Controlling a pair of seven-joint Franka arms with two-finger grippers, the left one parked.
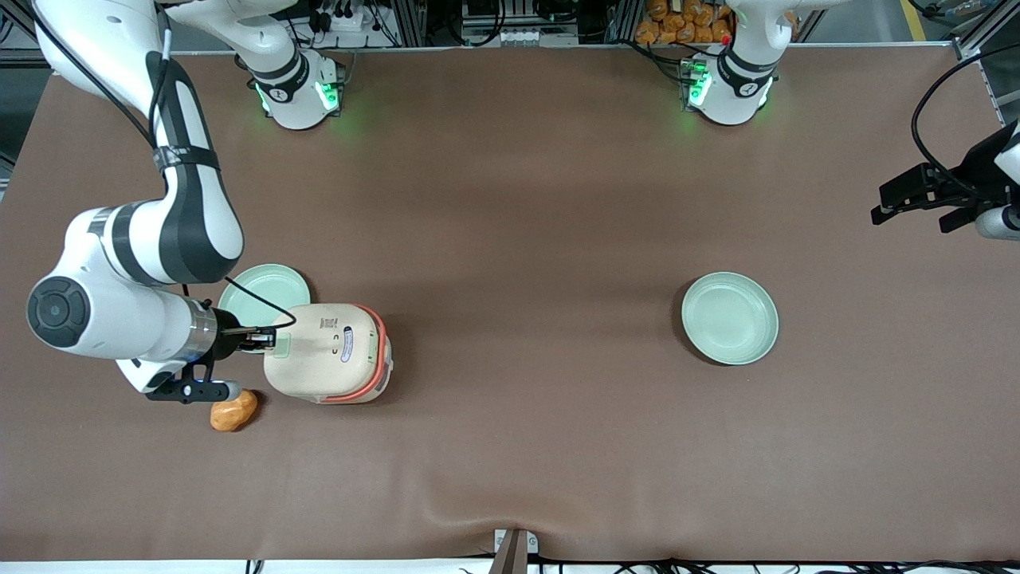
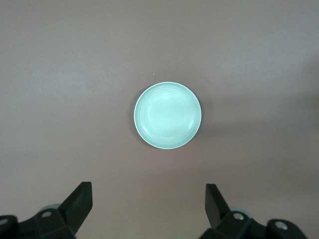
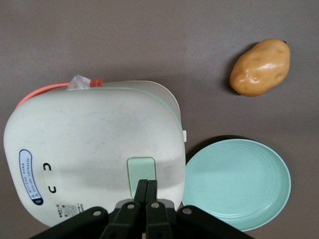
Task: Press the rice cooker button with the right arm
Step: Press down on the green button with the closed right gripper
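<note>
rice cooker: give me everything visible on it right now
The rice cooker is a cream-white, plastic-looking rounded box with a coral-red handle at its back, lid closed, printed labels and a pale green button on top. It stands upright on the brown table beside a pale green plate and near a potato. The right arm's tool, shut, is above the button.

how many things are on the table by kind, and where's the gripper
plates: 2, one beside the cooker, one toward the parked arm's end
cooker: 1
potato: 1
total: 4
gripper: fingers shut, over the cooker's green button
</note>
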